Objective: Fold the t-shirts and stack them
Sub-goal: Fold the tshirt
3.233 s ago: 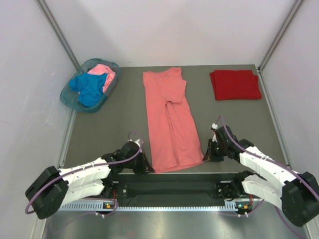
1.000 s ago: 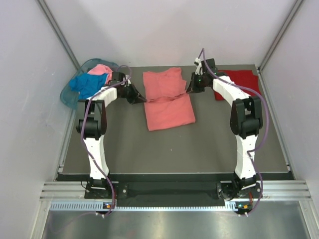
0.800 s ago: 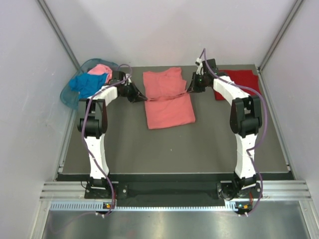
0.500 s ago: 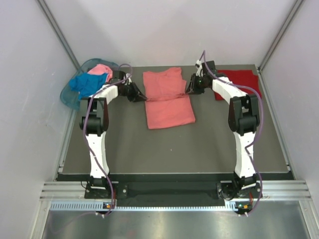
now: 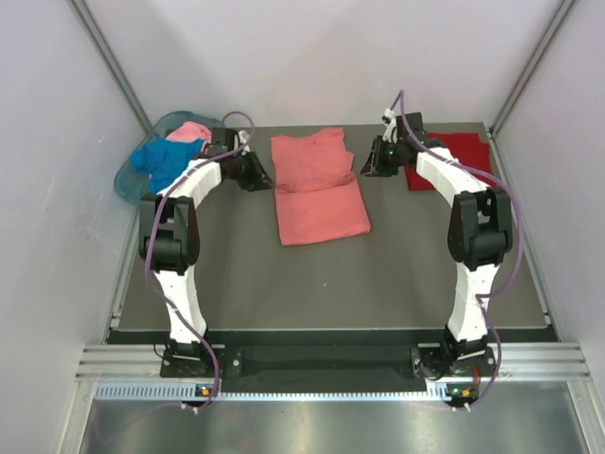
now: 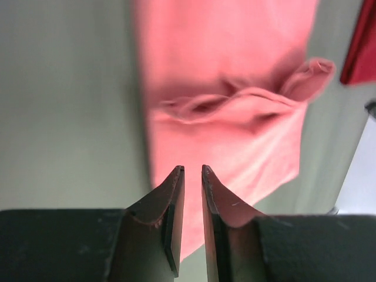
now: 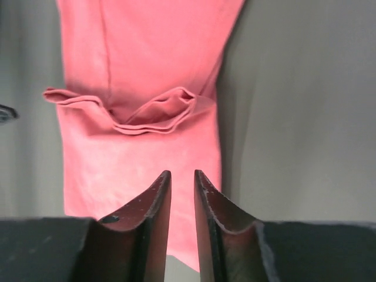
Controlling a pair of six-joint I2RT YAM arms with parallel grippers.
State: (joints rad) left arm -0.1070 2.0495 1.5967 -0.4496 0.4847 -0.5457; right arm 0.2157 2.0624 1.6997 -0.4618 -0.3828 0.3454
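Salmon-coral t-shirt (image 5: pixel 319 189) lies folded mid-table. Your left gripper (image 5: pixel 255 176) and right gripper (image 5: pixel 371 163) flank its far half, jaws slightly parted, gripping nothing. Far right you have the folded dark red t-shirt (image 5: pixel 456 159); far left, the blue t-shirt (image 5: pixel 163 163) and light pink t-shirt (image 5: pixel 194 132) fill the basket (image 5: pixel 128 182).

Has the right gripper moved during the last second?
Yes. The right gripper has drawn back to the right, off the salmon shirt and nearer the folded red shirt, which lies unmoved.
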